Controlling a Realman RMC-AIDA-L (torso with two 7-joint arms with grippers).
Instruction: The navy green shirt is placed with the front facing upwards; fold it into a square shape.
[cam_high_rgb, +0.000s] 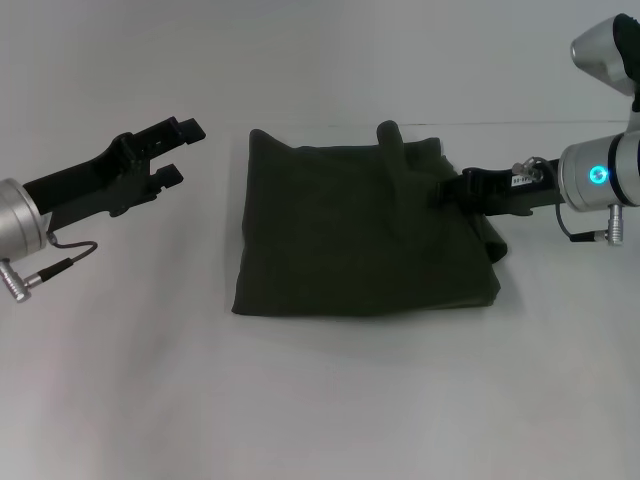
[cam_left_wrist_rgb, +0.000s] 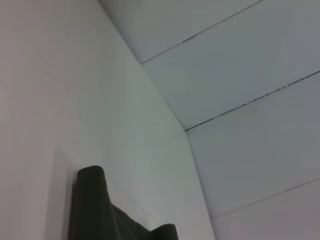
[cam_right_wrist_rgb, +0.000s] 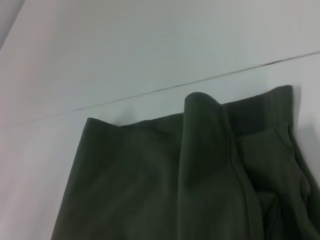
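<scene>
**Shirt folded to a rough square, right gripper on its edge**

The navy green shirt (cam_high_rgb: 360, 230) lay mid-table (cam_high_rgb: 320, 400), folded into a rough square, plain side up, with a raised hump at its far edge. The right gripper (cam_high_rgb: 447, 188) was closing on the shirt's right edge. The left gripper (cam_high_rgb: 172, 152) hovered just left of the shirt, fingers apart, holding nothing.

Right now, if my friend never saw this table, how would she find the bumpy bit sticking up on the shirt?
Start at the white table and find the navy green shirt, folded into a dark block at its middle. Follow its far edge toward the right gripper, which meets the cloth there. Just before it, one raised fold pokes up like a small hump, while the rest lies flat.
</scene>
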